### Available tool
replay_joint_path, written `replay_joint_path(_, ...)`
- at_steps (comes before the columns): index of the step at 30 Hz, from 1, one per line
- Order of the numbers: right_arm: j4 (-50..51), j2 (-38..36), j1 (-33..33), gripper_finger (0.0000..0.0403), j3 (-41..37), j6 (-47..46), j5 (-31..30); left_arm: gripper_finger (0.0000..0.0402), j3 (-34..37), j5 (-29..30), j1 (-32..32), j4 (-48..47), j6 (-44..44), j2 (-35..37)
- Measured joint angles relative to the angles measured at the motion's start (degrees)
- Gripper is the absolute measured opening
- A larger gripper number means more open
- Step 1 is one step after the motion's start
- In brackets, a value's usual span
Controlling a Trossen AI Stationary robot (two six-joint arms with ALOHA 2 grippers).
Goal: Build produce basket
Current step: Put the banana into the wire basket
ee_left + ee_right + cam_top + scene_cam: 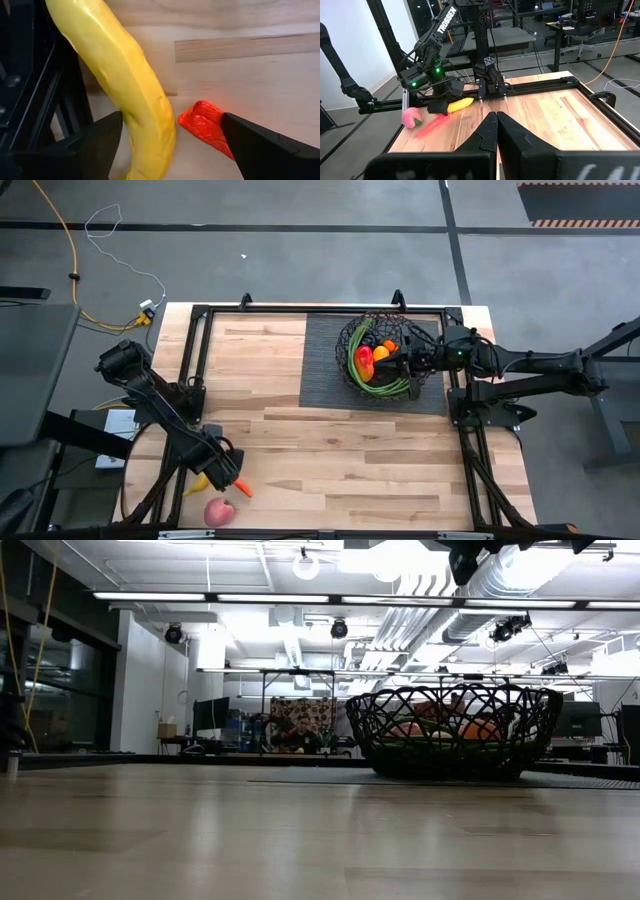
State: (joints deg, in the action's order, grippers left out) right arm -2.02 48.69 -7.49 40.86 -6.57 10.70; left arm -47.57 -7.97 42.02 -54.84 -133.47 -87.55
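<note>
My left gripper (pixel 170 122) points down at the table's near left corner, open. The yellow banana (pixel 125 90) and the tip of the orange carrot (pixel 205 125) lie on the table between its fingers. The pink-red apple (pixel 219 512) rests just nearer the front edge. The black wire basket (pixel 385 355) stands on a dark mat (pixel 325 370) at the far right and holds green beans (pixel 375 387), a red-yellow pepper (pixel 365 360) and an orange (pixel 383 352). My right gripper (pixel 496 125) is shut and empty, held level high over the basket's right rim. My left gripper comes from above, its fingers across the banana. One finger (pixel 100 142) stands close against the banana's side (pixel 131 125); I cannot tell whether it touches. The other finger (pixel 260 145) stands over the carrot, hiding part of it.
The left arm's black frame rail (pixel 30 90) runs close beside the banana. The table's front edge lies just past the apple. Bare wood (pixel 340 460) spans the table's middle and near right. A person sits far off in the room (pixel 290 735).
</note>
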Motion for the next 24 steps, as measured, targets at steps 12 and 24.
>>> replay_joint_path(12,0.15,0.00,0.00,0.0000,0.00,-0.04,0.00,0.0330,0.02,2.70,-0.82,1.26,0.35,0.33)
replay_joint_path(24,0.13,0.00,0.00,0.0000,0.00,-0.92,-0.02,0.0330,0.07,3.72,-1.66,-4.19,0.57,0.31)
